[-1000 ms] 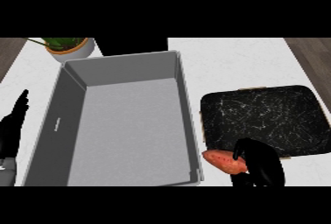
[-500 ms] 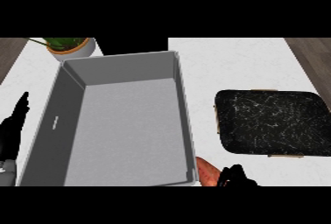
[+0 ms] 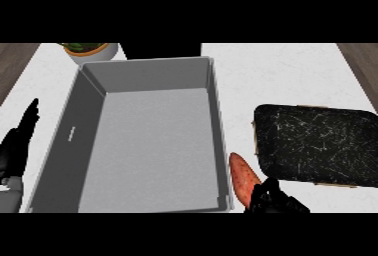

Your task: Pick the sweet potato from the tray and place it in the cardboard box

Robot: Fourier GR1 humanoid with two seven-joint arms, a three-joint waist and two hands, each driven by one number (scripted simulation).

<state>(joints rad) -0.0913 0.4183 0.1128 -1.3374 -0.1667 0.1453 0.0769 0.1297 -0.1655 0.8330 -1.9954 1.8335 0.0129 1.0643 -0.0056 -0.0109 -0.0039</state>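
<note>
**Sweet potato held between box and tray**

The oblong orange sweet potato sits between the grey, smooth-walled rectangular box and the black speckled tray, over the white counter. The right robot hand curls around its lower end. The left robot hand rests with fingers straight, beside the box.
</note>
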